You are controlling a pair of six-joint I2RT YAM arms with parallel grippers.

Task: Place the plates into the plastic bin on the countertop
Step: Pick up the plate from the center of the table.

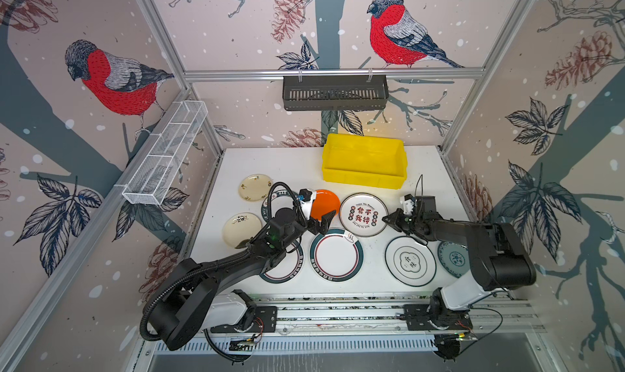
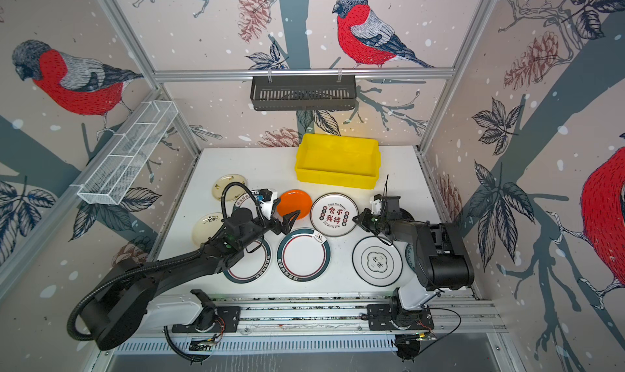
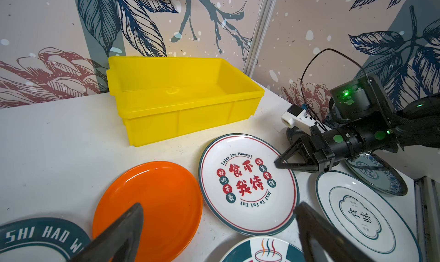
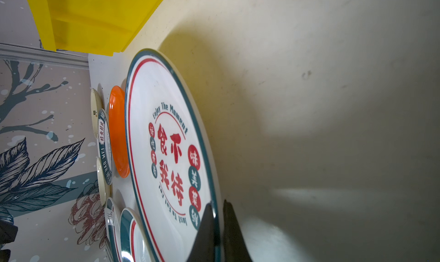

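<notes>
Pinching lettered plate (image 4: pixel 166 153), right gripper (image 4: pixel 217 207), left gripper (image 1: pixel 324 222) spread

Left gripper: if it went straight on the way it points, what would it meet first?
Can't be told; depth is unclear ahead of the open left gripper, so either the yellow bin or one of the plates might come first.

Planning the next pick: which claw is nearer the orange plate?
Left. The left claw stands open at the edge of the orange plate; the right claw grips the right-hand rim of the red-lettered plate.
</notes>
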